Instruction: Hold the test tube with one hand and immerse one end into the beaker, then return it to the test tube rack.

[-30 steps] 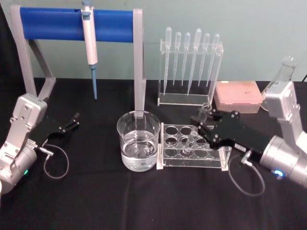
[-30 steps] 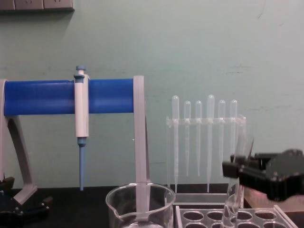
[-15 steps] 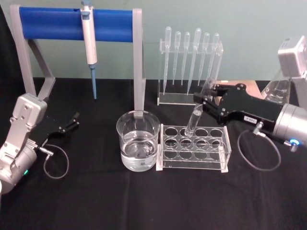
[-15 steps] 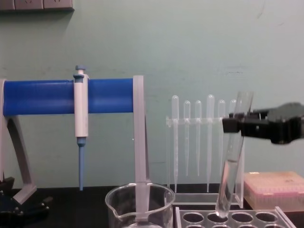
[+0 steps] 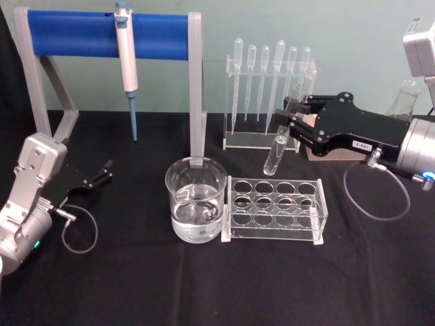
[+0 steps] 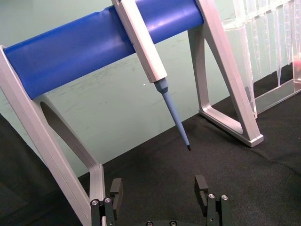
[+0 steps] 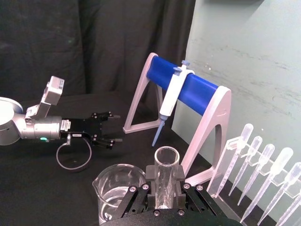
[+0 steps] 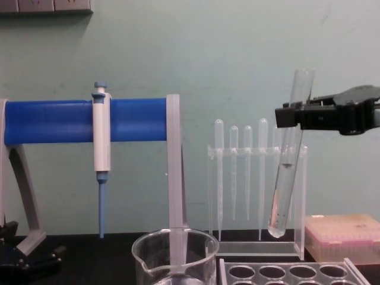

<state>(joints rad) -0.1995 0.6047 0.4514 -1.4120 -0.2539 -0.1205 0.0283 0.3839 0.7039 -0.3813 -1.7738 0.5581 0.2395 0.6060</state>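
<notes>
Tube in mid-air right of centre in the head view, clamped a little below its rim by the right pincer, both fingers closed against the glass. Tilted: open rim up and to the right, round bottom down and to the left, above the back edge of the rack and clear of it. Same tube in the right half of the chest view, leaning across the row of pipettes behind, bottom end well above the rack at the lower edge, right pincer reaching in from the right edge at upper height. From the right wrist view, looking down into the tube's open mouth, with black fingers pressed on either side. Beaker at the centre of the head view, upright on the black table, partly filled with clear liquid, just beside the rack's left end. All rack holes empty. Left pincer low at the left of the head view, resting near the table, fingers spread apart with nothing between them, well apart from the beaker. Pipettor hung on the blue stand in the upper left. Pink tip box at the lower right of the chest view, behind the rack.
</notes>
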